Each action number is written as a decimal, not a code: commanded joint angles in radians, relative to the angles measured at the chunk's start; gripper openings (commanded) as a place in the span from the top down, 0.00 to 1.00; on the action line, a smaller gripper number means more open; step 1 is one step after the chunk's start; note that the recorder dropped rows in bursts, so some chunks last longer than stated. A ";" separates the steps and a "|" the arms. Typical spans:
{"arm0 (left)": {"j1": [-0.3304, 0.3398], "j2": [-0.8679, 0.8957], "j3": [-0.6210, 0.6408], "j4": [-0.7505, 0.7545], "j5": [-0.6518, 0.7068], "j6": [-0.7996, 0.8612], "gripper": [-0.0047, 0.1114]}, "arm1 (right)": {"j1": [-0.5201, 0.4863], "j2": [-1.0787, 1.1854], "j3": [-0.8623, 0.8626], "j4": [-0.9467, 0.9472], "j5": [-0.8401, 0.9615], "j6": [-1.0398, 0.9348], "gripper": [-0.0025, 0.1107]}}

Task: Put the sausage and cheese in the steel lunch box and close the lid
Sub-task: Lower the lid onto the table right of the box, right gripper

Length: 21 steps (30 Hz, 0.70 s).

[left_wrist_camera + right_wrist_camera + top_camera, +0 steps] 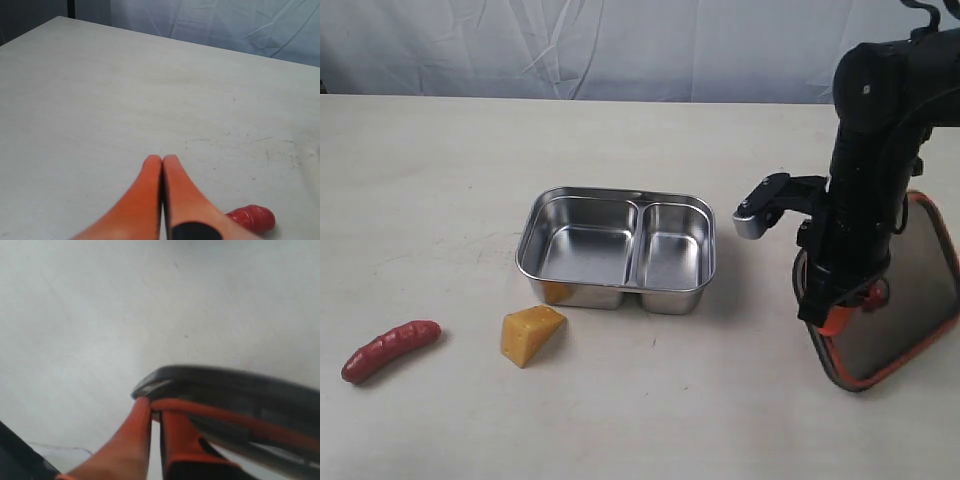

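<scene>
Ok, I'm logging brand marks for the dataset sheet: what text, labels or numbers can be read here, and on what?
None: no readable word, number or logo shows on the steel lunch box, the lid, the sausage, the cheese or the black arm in any view.

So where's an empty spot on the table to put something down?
Wide bare table lies behind the steel lunch box, toward the curtain, and in front, between the cheese and the lid. It is crowded on the right, where the right gripper grips the lid, and tight between cheese and box.
</scene>
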 commanded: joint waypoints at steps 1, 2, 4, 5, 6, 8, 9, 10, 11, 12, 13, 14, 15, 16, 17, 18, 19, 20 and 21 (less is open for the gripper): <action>0.000 -0.006 0.004 0.002 -0.011 0.000 0.96 | 0.028 0.034 0.004 -0.008 0.008 0.002 0.99; 0.000 -0.006 0.004 0.002 -0.011 0.000 0.96 | 0.035 0.036 0.004 -0.008 0.008 0.002 0.99; 0.000 -0.006 0.004 0.002 -0.011 0.000 0.96 | 0.053 0.040 0.004 -0.006 0.008 0.002 0.99; 0.000 -0.006 0.004 0.002 -0.011 0.000 0.96 | 0.070 0.040 0.004 -0.006 0.008 0.002 0.99; 0.000 -0.006 0.004 0.002 -0.011 0.000 0.96 | 0.080 0.040 0.004 -0.002 0.008 0.002 0.99; 0.000 -0.006 0.004 0.002 -0.011 0.000 0.96 | 0.116 0.040 0.004 0.034 0.008 -0.005 0.99; 0.000 -0.006 0.004 0.002 -0.011 0.000 0.96 | 0.130 0.040 0.004 0.042 0.008 -0.008 0.99; 0.000 -0.006 0.004 0.002 -0.011 0.000 0.96 | 0.143 0.040 0.004 0.042 0.008 -0.008 0.99; 0.000 -0.006 0.004 0.002 -0.011 0.000 0.96 | 0.153 0.040 0.004 0.046 0.003 -0.008 0.99; 0.000 -0.006 0.004 0.002 -0.011 0.000 0.96 | 0.158 0.040 0.004 0.051 0.003 -0.008 0.99; 0.000 -0.006 0.004 0.002 -0.011 0.000 0.96 | 0.162 0.040 0.004 0.060 0.005 -0.008 0.99; 0.000 -0.006 0.004 0.002 -0.011 0.000 0.96 | 0.162 0.040 0.004 0.065 0.006 -0.008 0.99; 0.000 -0.006 0.004 0.002 -0.011 0.000 0.96 | 0.162 0.040 0.004 0.082 0.006 -0.008 0.99; 0.000 -0.006 0.004 0.002 -0.011 0.000 0.96 | 0.162 0.040 0.004 0.105 0.006 -0.008 0.98; 0.000 -0.006 0.004 0.002 -0.011 0.000 0.96 | 0.162 0.040 0.004 0.121 0.008 -0.008 0.97; 0.000 -0.006 0.004 0.002 -0.011 0.000 0.96 | 0.162 0.040 0.004 0.135 0.008 -0.008 0.89; 0.000 -0.006 0.004 0.002 -0.011 0.000 0.96 | 0.162 0.040 0.004 0.135 0.008 -0.008 0.84; 0.000 -0.006 0.004 0.002 -0.011 0.000 0.96 | 0.162 0.040 0.004 0.135 0.008 -0.008 0.77; 0.000 -0.006 0.004 0.002 -0.011 0.000 0.96 | 0.162 0.040 0.004 0.133 0.008 -0.008 0.71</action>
